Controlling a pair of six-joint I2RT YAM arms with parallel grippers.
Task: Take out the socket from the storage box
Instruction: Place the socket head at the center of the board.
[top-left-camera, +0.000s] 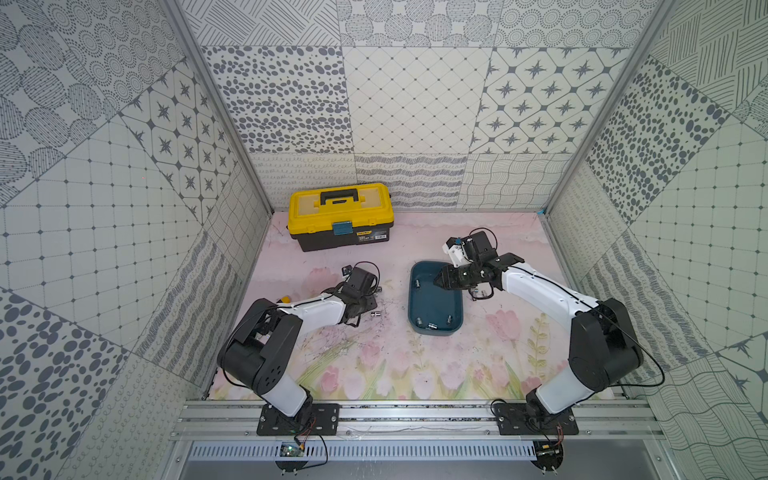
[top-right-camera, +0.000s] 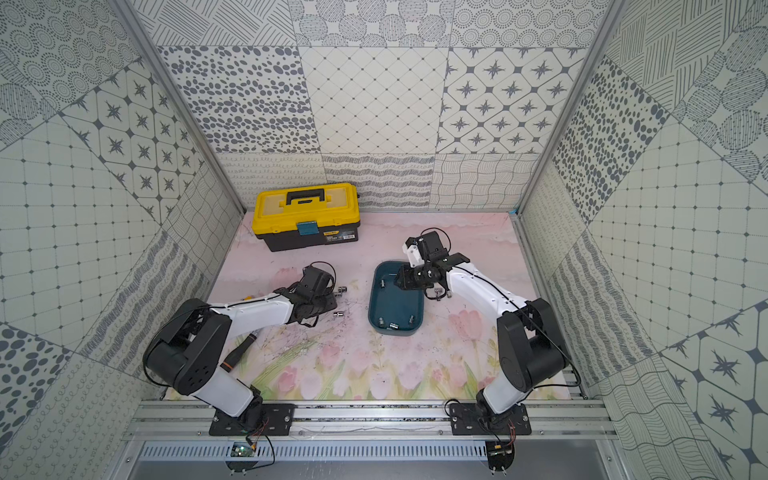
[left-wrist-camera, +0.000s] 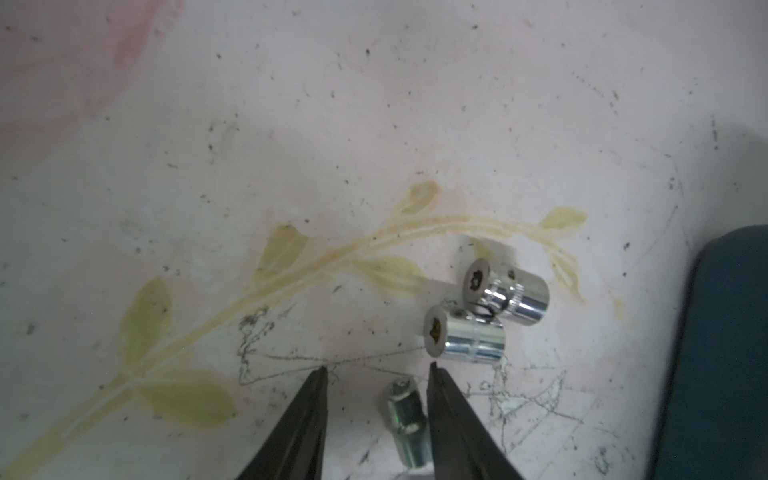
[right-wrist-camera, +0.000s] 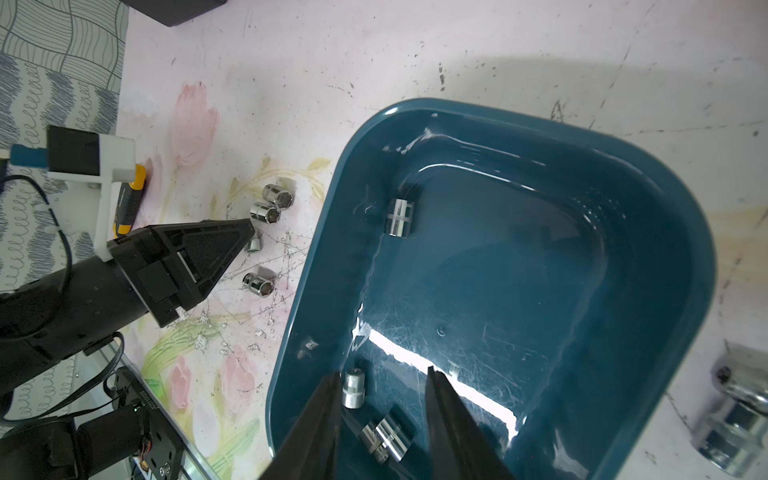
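The storage box (top-left-camera: 436, 332) is a dark teal tub in the middle of the mat. Several chrome sockets lie in it: one (right-wrist-camera: 401, 217) by a side wall, three (right-wrist-camera: 353, 388) (right-wrist-camera: 386, 432) at its near end. My right gripper (right-wrist-camera: 383, 370) hangs over the tub, open and holding nothing; some of those sockets show between its fingers, lower down. My left gripper (left-wrist-camera: 378, 368) is open low over the mat left of the tub. A small socket (left-wrist-camera: 405, 419) lies on the mat between its fingers, close to one of them. Two more sockets (left-wrist-camera: 465, 338) (left-wrist-camera: 505, 297) lie just past its tips.
A yellow-lidded black toolbox (top-left-camera: 341, 214) stands at the back left. Another socket (top-left-camera: 376, 314) lies on the mat between my left arm and the tub. Two sockets (right-wrist-camera: 735, 419) sit right of the tub. A screwdriver (top-right-camera: 239, 353) lies under my left arm.
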